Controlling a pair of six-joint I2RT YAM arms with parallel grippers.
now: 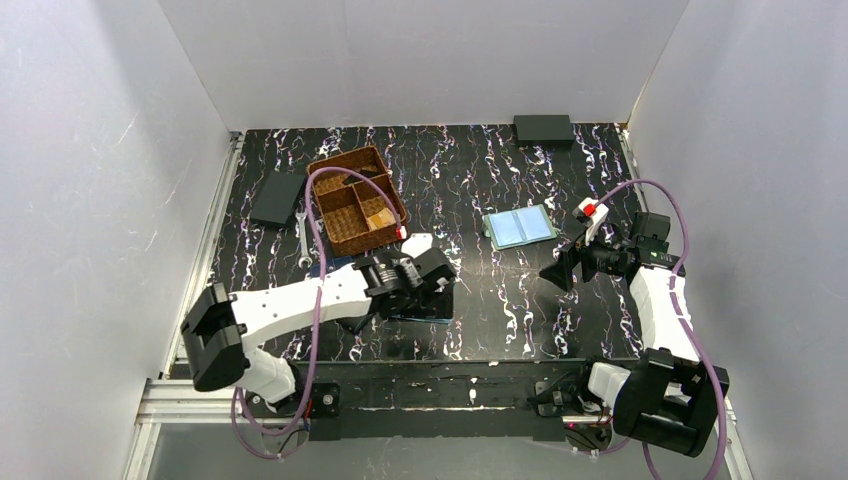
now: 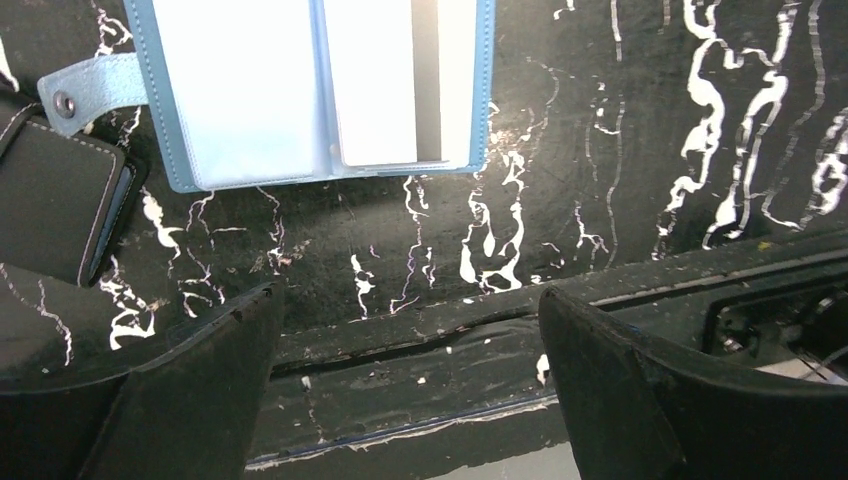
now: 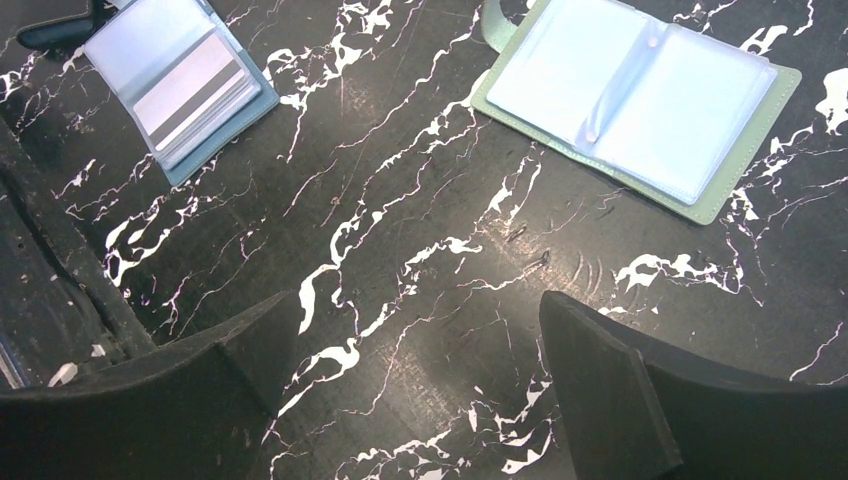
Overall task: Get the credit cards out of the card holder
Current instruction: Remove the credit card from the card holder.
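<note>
The steel-blue card holder (image 2: 250, 100) lies open on the table, with a whitish credit card (image 2: 380, 80) bearing a grey stripe in its right pocket. It also shows in the right wrist view (image 3: 180, 85), where the card (image 3: 195, 95) sits in its pocket. In the top view it is mostly hidden under my left gripper (image 1: 432, 290). My left gripper (image 2: 410, 315) is open and empty, hovering near the table's front edge, over the holder. My right gripper (image 3: 415, 315) is open and empty over bare table, also seen in the top view (image 1: 553, 272).
A paler open folding holder (image 3: 640, 100) lies near my right gripper, seen too in the top view (image 1: 520, 227). A black wallet (image 2: 50, 200) sits beside the card holder. A wicker basket (image 1: 330, 165), a wrench (image 1: 302, 240), a dark wallet (image 1: 277, 197) and a black box (image 1: 543, 128) lie further back.
</note>
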